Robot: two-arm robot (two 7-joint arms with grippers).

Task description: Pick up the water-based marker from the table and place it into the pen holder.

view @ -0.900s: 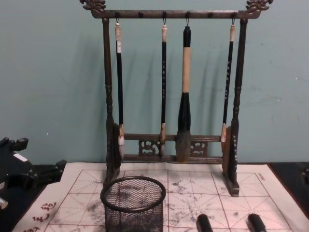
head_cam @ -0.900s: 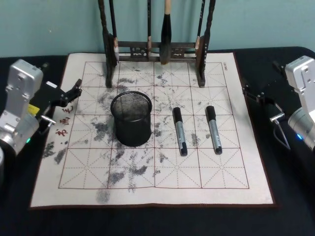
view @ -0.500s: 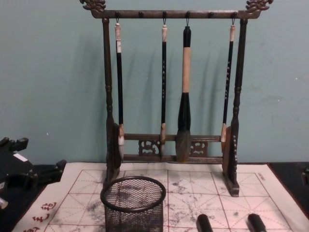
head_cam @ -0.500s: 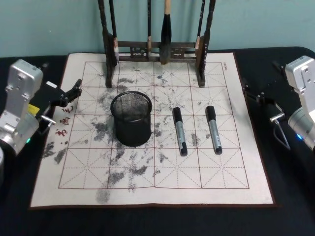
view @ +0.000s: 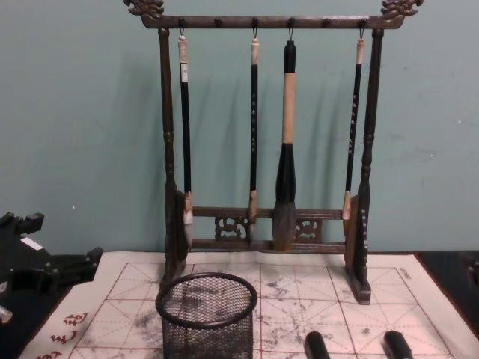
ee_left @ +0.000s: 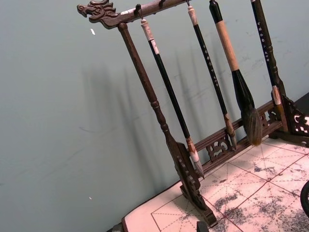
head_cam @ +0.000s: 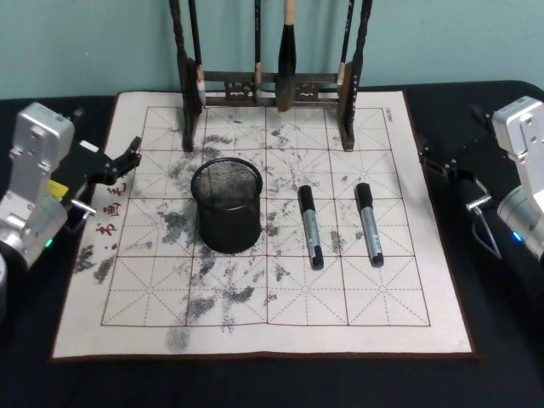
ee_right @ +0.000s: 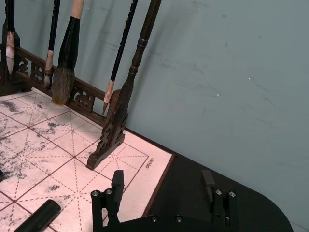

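Observation:
Two black-capped, grey-barrelled water-based markers lie side by side on the white mat [head_cam: 255,331] of the table [head_cam: 497,340]: one [head_cam: 310,226] just right of the pen holder, the other [head_cam: 369,223] farther right. Their caps show low in the chest view [view: 316,345] [view: 397,344]. The pen holder [head_cam: 226,206] [view: 207,314] is a black mesh cup standing upright left of centre. My left gripper [head_cam: 127,158] [view: 45,247] hovers open at the mat's left edge. My right gripper [head_cam: 435,161] [ee_right: 162,182] is open off the mat's right edge, with a marker end [ee_right: 38,216] nearby.
A tall dark wooden brush rack [head_cam: 272,85] [view: 269,149] hung with several brushes stands at the back of the mat, behind the pen holder. Grey ink stains and red grid lines cover the mat. A teal wall closes the back.

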